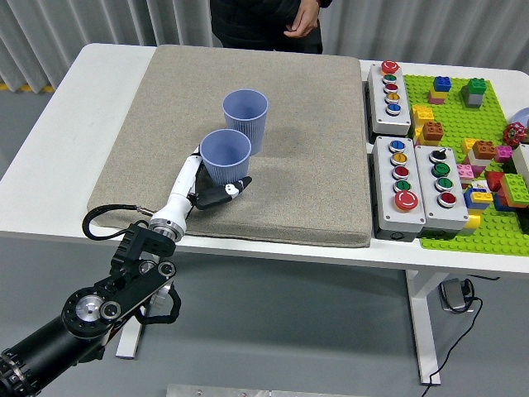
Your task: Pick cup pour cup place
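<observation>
Two ribbed blue-violet cups stand upright on the grey mat [314, 149]: the near cup [225, 154] and the far cup [245, 116], almost touching. My left hand [216, 175], white with dark fingertips, comes in from the lower left and wraps the near cup's lower half. Its thumb [231, 190] lies at the cup's front right, and the other fingers [195, 160] press its left side. The cup's base is hidden behind the hand. The right arm is out of view.
A person stands at the far edge with a hand [302, 21] held in front of their body. Right of the mat are grey button boxes [391, 87] [401, 186] [442, 186] and a green baseplate [488, 124] with several bricks.
</observation>
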Motion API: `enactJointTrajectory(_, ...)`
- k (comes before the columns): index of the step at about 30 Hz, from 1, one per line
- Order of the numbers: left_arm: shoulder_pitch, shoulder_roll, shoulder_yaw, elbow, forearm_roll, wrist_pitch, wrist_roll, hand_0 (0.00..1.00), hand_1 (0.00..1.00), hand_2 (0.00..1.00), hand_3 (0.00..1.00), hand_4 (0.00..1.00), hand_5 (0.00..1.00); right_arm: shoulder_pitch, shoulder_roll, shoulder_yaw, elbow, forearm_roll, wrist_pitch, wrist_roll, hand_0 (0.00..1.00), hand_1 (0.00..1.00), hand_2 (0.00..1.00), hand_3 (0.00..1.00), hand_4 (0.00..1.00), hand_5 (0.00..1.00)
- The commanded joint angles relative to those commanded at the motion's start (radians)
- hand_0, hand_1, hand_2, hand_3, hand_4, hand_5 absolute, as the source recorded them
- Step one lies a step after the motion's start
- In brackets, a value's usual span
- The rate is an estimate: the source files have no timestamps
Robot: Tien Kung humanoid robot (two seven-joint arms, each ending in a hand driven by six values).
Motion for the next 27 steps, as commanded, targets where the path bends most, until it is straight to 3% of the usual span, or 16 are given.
enactJointTrajectory(9,-0.001,-0.001,0.008,-0.007,-0.011,0.002,-0.004,0.904,0.918,0.998,0.998,0.886,0.253,-0.001,0.0,0.001,0.0,-0.004,0.003,-0.001,0.694,0.628,0.593,0.587,0.002,0.293)
enactJointTrajectory(10,-0.002,-0.002,0.011,-0.006,-0.017,0.001,-0.005,0.849,0.862,0.998,0.998,0.892,0.267,-0.001,0.0,0.001,0.0,-0.003,0.003,-0.001,0.694,0.628,0.593,0.587,0.002,0.291)
enactJointTrajectory(15,-0.006,-0.007,0.019,-0.001,-0.032,0.007,-0.017,0.849,0.862,0.998,0.998,0.892,0.267,0.0,0.0,0.002,0.0,-0.005,0.004,-0.001,0.694,0.628,0.593,0.587,0.002,0.291)
enactJointTrajectory(16,-0.006,-0.007,0.02,-0.001,-0.033,0.007,-0.018,0.805,0.804,0.91,0.97,0.892,0.276,0.0,0.0,0.002,0.0,-0.005,0.004,0.0,0.694,0.628,0.593,0.587,0.002,0.291)
enactJointTrajectory(27,-0.014,-0.015,0.03,0.009,-0.054,0.017,-0.036,0.789,0.776,0.878,0.923,0.891,0.278,0.004,0.0,0.001,0.0,-0.004,0.004,-0.001,0.694,0.628,0.592,0.587,0.002,0.294)
